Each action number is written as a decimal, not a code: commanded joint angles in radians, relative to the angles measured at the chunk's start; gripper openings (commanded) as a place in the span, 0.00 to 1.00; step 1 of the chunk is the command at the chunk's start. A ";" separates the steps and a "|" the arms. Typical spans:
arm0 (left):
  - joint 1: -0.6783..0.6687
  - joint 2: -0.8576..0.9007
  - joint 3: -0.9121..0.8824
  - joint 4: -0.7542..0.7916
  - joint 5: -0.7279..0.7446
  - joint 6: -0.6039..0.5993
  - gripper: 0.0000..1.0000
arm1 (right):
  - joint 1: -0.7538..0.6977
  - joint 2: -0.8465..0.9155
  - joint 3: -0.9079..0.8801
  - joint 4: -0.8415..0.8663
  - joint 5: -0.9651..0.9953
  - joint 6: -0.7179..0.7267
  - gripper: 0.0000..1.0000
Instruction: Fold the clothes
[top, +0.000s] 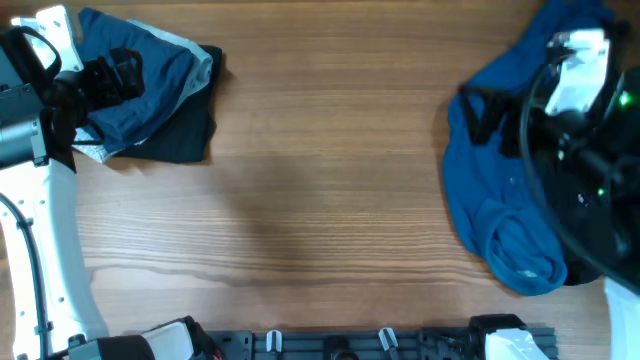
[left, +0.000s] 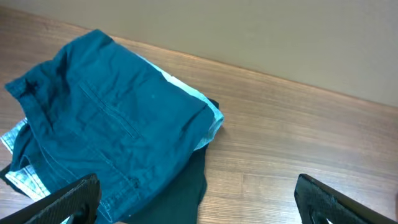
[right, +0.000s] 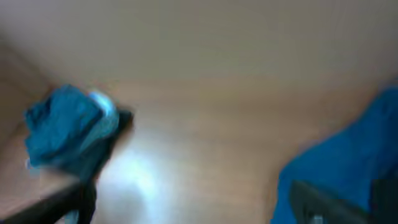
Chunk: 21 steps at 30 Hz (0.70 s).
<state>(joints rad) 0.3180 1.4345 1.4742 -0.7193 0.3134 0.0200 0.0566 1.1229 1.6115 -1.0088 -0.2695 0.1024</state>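
A stack of folded clothes sits at the table's far left: dark navy-blue shorts (top: 145, 85) on top, a light piece under them and a black piece (top: 188, 135) at the bottom. The left wrist view shows the shorts (left: 106, 124) close up. My left gripper (left: 199, 205) is open and empty, above the stack. A brighter blue shirt (top: 505, 200) lies crumpled at the right. My right gripper (top: 480, 110) hovers over its upper part, open, with nothing between the fingers. The right wrist view is blurred and shows the shirt (right: 348, 168) at right.
The wooden table (top: 330, 180) stretches between the two piles. A black rail with clips (top: 350, 342) runs along the front edge. The right arm's cables (top: 560, 110) hang over the shirt.
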 joint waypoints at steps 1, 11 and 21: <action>-0.002 0.002 -0.006 0.000 0.011 -0.006 1.00 | 0.012 -0.210 -0.355 0.415 -0.012 -0.174 1.00; -0.002 0.002 -0.006 -0.001 0.011 -0.006 1.00 | 0.011 -0.888 -1.349 0.908 0.026 -0.170 1.00; -0.001 0.002 -0.006 -0.008 0.011 -0.006 1.00 | 0.011 -1.069 -1.586 0.978 0.104 -0.171 1.00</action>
<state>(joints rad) 0.3176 1.4368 1.4723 -0.7265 0.3130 0.0200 0.0639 0.0807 0.0299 -0.0387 -0.2180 -0.0769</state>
